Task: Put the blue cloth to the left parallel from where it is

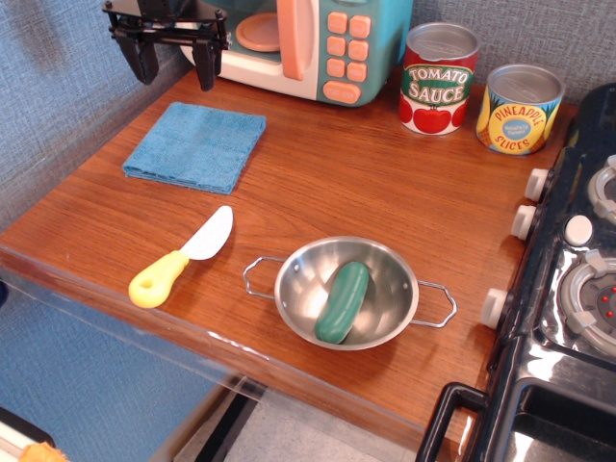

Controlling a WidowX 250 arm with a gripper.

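Cloth [196, 145] flat on counter [385, 192], gripper [173, 65] above it, empty.
Cloth: left of the toy microwave [308, 43], clear of it, near the counter's left edge. Gripper: above the cloth's far edge, fingers spread, holding nothing, not touching the cloth. Risk: a fresh descent could snag the terry pile and drag or bunch the cloth, or push it off the left edge. Knife [181, 257]: in front of the cloth, apart.

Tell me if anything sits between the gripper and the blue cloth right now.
Nothing visible does. The gripper hangs open above the far edge of the blue cloth, with only bare wood between them. The knife lies nearer the front edge, and the toy microwave stands off to the right.
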